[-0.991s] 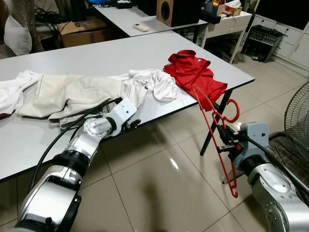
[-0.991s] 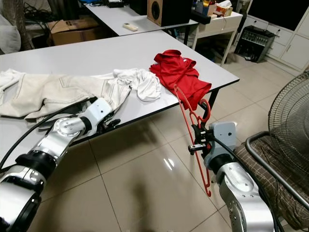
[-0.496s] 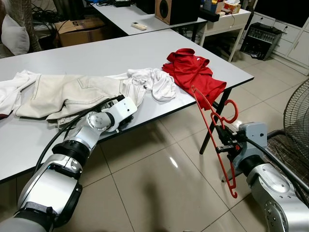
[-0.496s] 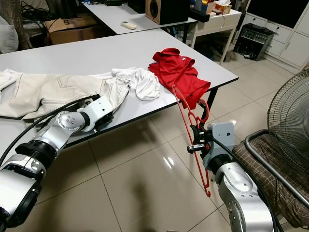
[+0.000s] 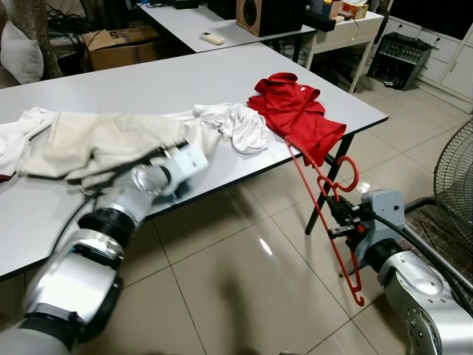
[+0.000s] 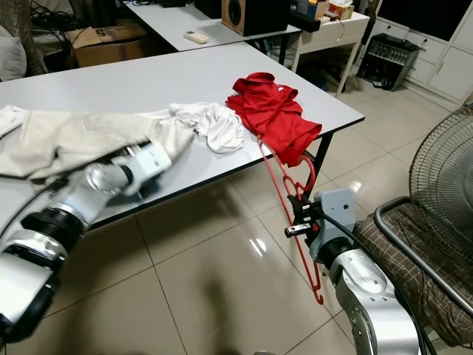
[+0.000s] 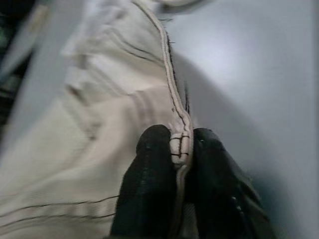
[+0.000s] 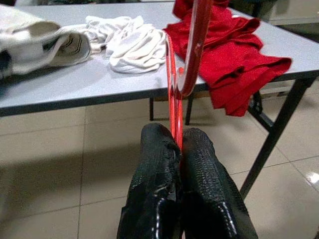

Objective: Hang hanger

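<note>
A red plastic hanger [image 5: 319, 185] slants up off the floor side of the table, its top near the red shirt [image 5: 295, 111] that droops over the table edge. My right gripper [image 8: 175, 144] is shut on one of the hanger's thin bars, below and left of the table corner. Cream trousers [image 5: 96, 140] lie across the grey table [image 5: 148, 81] beside a crumpled white garment [image 5: 236, 126]. My left gripper [image 7: 179, 144] is shut on a stitched seam of the trousers at the table's near edge; that arm looks blurred.
A black table leg [image 5: 334, 174] stands just behind the hanger. A standing fan [image 5: 458, 170] and a frame draped in brown checked cloth [image 6: 414, 251] are at the right. Behind are a second table with a speaker [image 5: 266, 15] and a cardboard box [image 5: 122, 44].
My left arm has shifted up and onto the trousers at the table edge and is now blurred. The right gripper with the hanger has barely moved.
</note>
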`<state>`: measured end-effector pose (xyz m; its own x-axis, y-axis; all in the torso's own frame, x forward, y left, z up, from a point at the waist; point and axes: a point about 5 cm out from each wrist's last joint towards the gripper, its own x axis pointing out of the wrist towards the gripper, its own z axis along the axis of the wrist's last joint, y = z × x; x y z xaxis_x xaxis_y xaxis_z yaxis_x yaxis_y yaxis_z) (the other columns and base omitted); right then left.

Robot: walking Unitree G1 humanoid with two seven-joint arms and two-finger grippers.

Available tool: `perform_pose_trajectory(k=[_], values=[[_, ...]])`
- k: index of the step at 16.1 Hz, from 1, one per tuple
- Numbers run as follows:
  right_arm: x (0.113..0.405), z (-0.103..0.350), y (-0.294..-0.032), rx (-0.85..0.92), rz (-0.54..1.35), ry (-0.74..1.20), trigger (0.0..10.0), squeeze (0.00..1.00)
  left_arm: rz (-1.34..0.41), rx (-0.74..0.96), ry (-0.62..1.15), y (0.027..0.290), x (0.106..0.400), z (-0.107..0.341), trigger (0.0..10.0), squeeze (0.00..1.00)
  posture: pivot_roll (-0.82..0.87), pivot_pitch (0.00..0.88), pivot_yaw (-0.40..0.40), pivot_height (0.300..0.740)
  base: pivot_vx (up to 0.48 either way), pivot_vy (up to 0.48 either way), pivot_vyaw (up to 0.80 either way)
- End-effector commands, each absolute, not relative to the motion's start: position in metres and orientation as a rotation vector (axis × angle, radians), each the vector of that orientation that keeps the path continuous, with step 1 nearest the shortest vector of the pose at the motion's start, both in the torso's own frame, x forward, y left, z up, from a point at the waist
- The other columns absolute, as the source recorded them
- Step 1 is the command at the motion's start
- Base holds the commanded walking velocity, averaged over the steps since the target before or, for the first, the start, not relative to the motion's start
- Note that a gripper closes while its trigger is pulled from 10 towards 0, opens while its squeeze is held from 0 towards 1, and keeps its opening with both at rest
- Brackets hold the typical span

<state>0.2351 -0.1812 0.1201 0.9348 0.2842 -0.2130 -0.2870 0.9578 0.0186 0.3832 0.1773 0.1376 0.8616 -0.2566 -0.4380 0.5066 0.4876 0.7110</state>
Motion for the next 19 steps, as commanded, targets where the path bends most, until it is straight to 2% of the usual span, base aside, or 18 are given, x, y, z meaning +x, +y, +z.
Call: perform_pose_trajectory(k=[1, 5, 8, 9, 10, 11, 12, 14, 15, 18, 19], values=[[0.235, 0.122, -0.18, -0.017, 0.323, 0.211, 10.0, 0.0, -0.392, 0.999, 0.156, 0.18, 0.392, 0.169, 0.0, 0.0, -0.15, 0.0, -0.001, 0.74, 0.0, 0.0, 0.0], [0.239, 0.128, -0.166, 0.017, 0.473, 0.18, 10.0, 0.0, -0.25, 1.15, -0.175, 0.188, 0.395, 0.242, 0.0, 0.0, -0.11, 0.0, -0.018, 0.74, 0.0, 0.0, 0.0], [0.249, 0.142, -0.138, 0.065, 0.672, 0.126, 10.0, 0.0, -0.255, 1.248, -0.293, 0.188, 0.39, 0.281, 0.0, 0.0, -0.07, 0.0, -0.031, 0.74, 0.0, 0.0, 0.0], [0.25, 0.147, -0.134, 0.078, 0.704, 0.107, 10.0, 0.0, -0.265, 1.261, -0.306, 0.188, 0.389, 0.285, 0.0, 0.0, -0.05, 0.0, -0.036, 0.74, 0.0, 0.0, 0.0], [0.254, 0.159, -0.124, 0.121, 0.784, 0.062, 10.0, 0.0, -0.439, 1.131, -0.267, 0.18, 0.383, 0.283, 0.0, 0.0, -0.03, 0.0, -0.041, 0.74, 0.0, 0.0, 0.0], [0.257, 0.164, -0.12, 0.131, 0.822, 0.048, 10.0, 0.0, -0.512, 1.075, -0.225, 0.177, 0.379, 0.277, 0.0, 0.0, -0.02, 0.0, -0.042, 0.74, 0.0, 0.0, 0.0], [0.257, 0.165, -0.118, 0.129, 0.83, 0.046, 10.0, 0.0, -0.517, 1.089, -0.224, 0.177, 0.378, 0.276, 0.0, 0.0, -0.02, 0.0, -0.042, 0.74, 0.0, 0.0, 0.0], [0.266, 0.159, -0.113, 0.094, 0.85, 0.086, 10.0, 0.0, -0.377, 1.19, -0.27, 0.186, 0.38, 0.287, 0.0, 0.0, -0.01, 0.0, -0.047, 0.74, 0.0, 0.0, 0.0], [0.27, 0.155, -0.11, 0.077, 0.854, 0.122, 10.0, 0.0, -0.37, 1.191, -0.298, 0.185, 0.378, 0.295, 0.0, 0.0, 0.0, 0.0, -0.052, 0.74, 0.0, 0.0, 0.0], [0.286, 0.154, -0.099, 0.128, 0.879, 0.173, 10.0, 0.0, -0.514, 1.162, -0.278, 0.175, 0.368, 0.295, 0.0, 0.0, 0.01, 0.0, -0.056, 0.74, 0.0, 0.0, 0.0], [0.299, 0.152, -0.098, 0.098, 0.848, 0.184, 10.0, 0.0, -0.554, 1.164, -0.248, 0.173, 0.365, 0.288, 0.0, 0.0, 0.02, 0.0, -0.062, 0.74, 0.0, 0.0, 0.0]])
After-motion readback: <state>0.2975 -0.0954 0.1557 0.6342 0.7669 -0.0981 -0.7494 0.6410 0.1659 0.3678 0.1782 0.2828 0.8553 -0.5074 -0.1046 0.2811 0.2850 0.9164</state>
